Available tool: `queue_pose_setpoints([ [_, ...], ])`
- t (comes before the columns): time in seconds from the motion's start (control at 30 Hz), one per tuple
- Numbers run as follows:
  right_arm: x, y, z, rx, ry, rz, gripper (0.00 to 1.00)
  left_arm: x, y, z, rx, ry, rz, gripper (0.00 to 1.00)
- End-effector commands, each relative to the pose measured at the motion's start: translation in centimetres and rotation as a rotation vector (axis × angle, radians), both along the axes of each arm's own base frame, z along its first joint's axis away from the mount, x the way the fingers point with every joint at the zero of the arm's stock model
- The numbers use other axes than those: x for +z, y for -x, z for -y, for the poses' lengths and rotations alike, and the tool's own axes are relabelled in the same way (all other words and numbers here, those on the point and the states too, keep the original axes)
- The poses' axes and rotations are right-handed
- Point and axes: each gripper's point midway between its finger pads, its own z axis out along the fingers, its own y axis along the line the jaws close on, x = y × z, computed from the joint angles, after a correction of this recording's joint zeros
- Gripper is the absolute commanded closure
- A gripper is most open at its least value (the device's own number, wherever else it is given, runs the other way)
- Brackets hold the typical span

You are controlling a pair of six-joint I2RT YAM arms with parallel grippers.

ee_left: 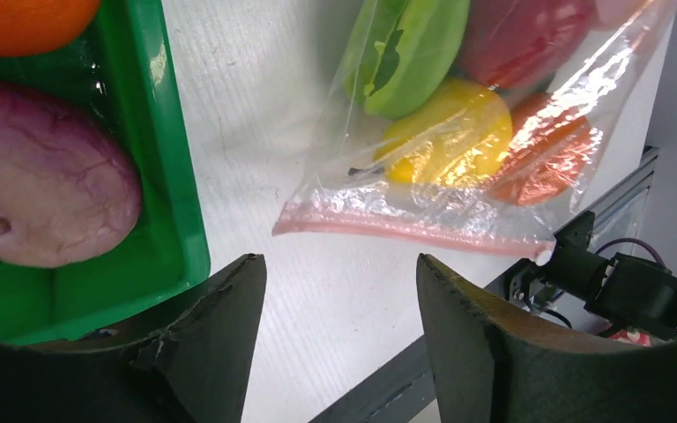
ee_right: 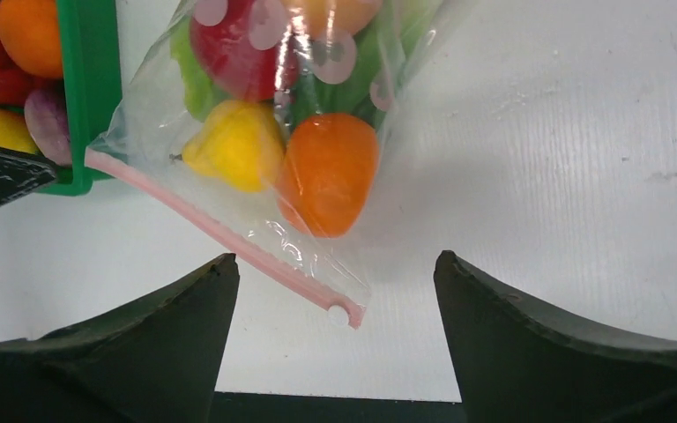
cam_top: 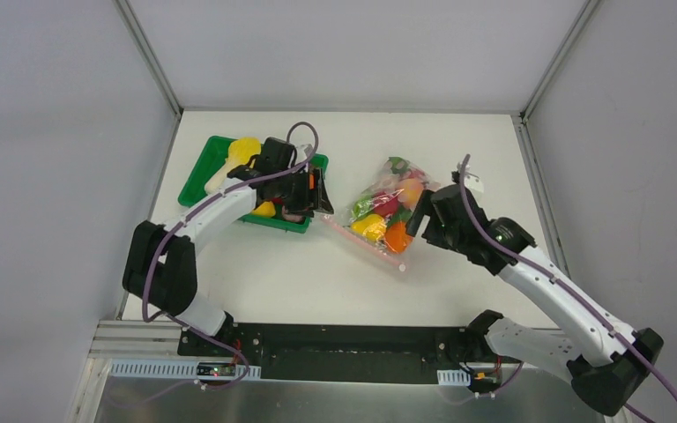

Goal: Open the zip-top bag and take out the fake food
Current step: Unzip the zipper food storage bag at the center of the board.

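**A:** How do the jaws stand?

**B:** The right jaws are spread wide with nothing between them. They hang over the bare tabletop (cam_top: pixel 317 273), just short of the near corner of the zip-top bag (cam_top: pixel 388 211). The left jaws are parted and empty as well, at the right end of the green tray (cam_top: pixel 196 176).

**A:** And the bag?

**B:** It lies on the tabletop between the two arms, its left corner just beside the tray. The pink zip strip (ee_right: pixel 229 238) is its nearest edge and runs slantwise.

**A:** The fake food (cam_top: pixel 397 236)?

**B:** Inside the bag. Right behind the strip a yellow pear (ee_right: pixel 234 145) and an orange piece (ee_right: pixel 328 172) sit side by side. Beyond them are a red apple (ee_right: pixel 238 53) and green leaves (ee_left: pixel 414 53). Off to the left, the tray holds a purplish piece (ee_left: pixel 44 176) and an orange fruit (ee_left: pixel 18 22).
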Motion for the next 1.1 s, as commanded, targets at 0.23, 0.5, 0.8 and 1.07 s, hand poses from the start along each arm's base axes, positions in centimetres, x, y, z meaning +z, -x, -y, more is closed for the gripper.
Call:
queue_pose_setpoints([
  [0.23,1.7,-1.9,-5.4,0.401,0.332,-0.007,0.14,6.5,2.4,-6.3,0.079,-0.185,0.265,0.14],
  [0.5,0.2,-2.3,-9.2,0.557,0.748,0.020,0.14,7.9,6.0,-14.8,0.261,-0.428,0.453,0.02],
  [0.8,-1.8,-2.5,-13.2,0.691,1.039,0.068,0.17,8.7,7.4,-22.5,0.496,-0.659,0.652,0.01],
  [1.07,-3.9,-2.3,-13.9,0.752,1.168,0.042,0.20,8.0,6.8,-22.3,0.503,-0.652,0.666,0.01],
])
